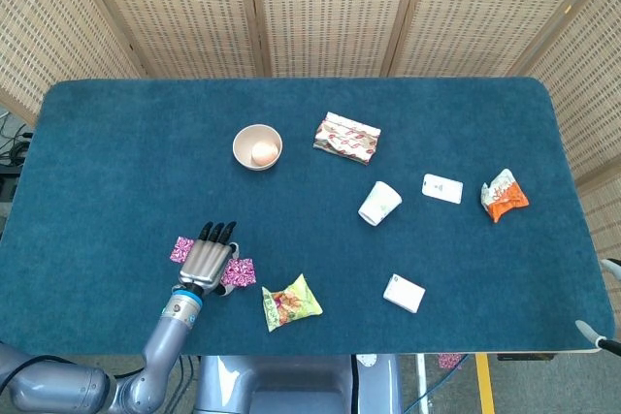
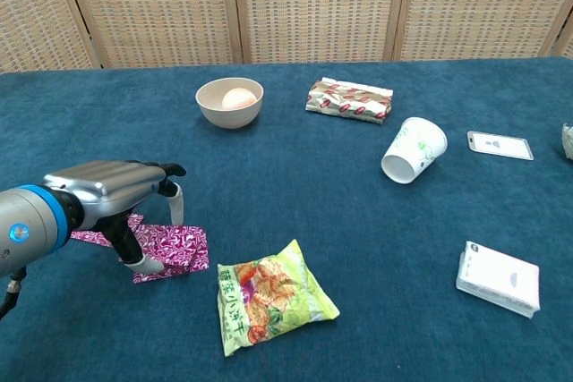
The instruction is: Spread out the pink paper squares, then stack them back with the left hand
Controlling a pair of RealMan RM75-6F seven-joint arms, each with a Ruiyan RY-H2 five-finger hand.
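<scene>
Left hand (image 2: 116,190) palm-down, fingers spread, fingertips pressing pink paper squares (image 2: 175,248)

The left hand (image 2: 116,187) hovers palm down, low over the table, fingertips (image 2: 175,170) pointing forward, thumb angled down.

Left hand (image 2: 116,190) presses fingertips onto pink paper squares (image 2: 175,250) beside snack bag (image 2: 269,297).

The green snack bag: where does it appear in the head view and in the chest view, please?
Head view: the green snack bag lies near the bottom edge, left of centre.
Chest view: it lies low in the picture, left of centre.
Shared landmark: the pink paper squares under the left hand, just left of the bag.
</scene>
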